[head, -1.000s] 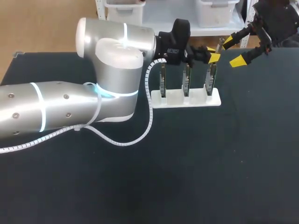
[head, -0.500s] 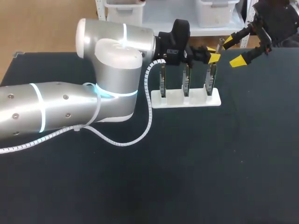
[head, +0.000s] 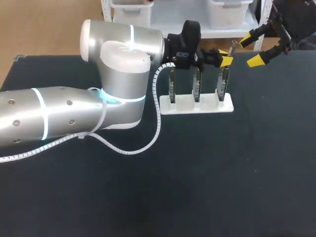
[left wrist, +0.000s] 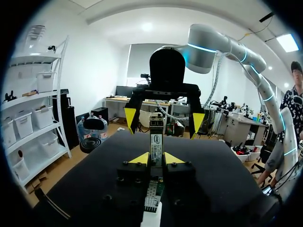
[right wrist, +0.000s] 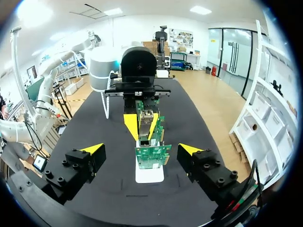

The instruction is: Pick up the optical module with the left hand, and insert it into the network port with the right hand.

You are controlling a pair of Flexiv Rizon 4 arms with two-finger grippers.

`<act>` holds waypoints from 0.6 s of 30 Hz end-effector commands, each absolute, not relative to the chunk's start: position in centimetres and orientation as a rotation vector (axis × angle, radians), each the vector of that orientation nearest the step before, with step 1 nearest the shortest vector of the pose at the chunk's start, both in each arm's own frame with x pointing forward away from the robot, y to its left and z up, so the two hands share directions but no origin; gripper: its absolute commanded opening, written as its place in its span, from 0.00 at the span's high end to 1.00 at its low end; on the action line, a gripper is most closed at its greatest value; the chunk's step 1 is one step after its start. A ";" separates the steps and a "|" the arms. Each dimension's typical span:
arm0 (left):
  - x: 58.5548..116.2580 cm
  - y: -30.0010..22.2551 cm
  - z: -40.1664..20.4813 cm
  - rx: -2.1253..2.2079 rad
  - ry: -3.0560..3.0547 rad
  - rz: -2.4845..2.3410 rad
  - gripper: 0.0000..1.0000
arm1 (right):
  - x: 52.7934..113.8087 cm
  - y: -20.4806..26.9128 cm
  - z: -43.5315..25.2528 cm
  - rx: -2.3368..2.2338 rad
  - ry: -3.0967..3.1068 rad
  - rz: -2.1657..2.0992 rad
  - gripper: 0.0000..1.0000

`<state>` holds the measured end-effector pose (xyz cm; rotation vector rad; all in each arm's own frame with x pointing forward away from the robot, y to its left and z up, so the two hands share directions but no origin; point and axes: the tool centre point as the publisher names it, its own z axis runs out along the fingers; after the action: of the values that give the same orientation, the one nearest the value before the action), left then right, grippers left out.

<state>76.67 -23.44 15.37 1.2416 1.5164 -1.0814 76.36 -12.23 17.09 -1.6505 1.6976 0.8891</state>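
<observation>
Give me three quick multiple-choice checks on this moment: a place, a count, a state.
1. The left gripper is: A at the white rack's end board nearest the right gripper; B at its middle board; C clear of the rack.
2. Boards standing in the rack: A two; B three; C five.
3. The right gripper is: A open and empty; B shut on a board; C shut on the rack.
Key: 1 C, its tips hold the optical module above the rack. 2 B, three stand upright. 3 A, its fingers are spread with nothing between.
</observation>
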 end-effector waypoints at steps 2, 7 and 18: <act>76.8 -23.5 15.3 1.242 1.515 -1.082 1.00 | 76.2 -12.4 17.7 -1.628 1.652 0.905 0.00; 76.8 -23.5 15.3 1.242 1.515 -1.082 1.00 | 76.4 -12.1 18.0 -1.627 1.597 0.930 0.00; 76.8 -23.5 15.3 1.242 1.515 -1.082 1.00 | 77.1 -11.0 18.7 -1.655 1.503 0.993 0.00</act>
<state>76.67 -23.45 15.38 1.2416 1.5164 -1.0814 76.04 -11.27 18.73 -1.6381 1.5092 0.9696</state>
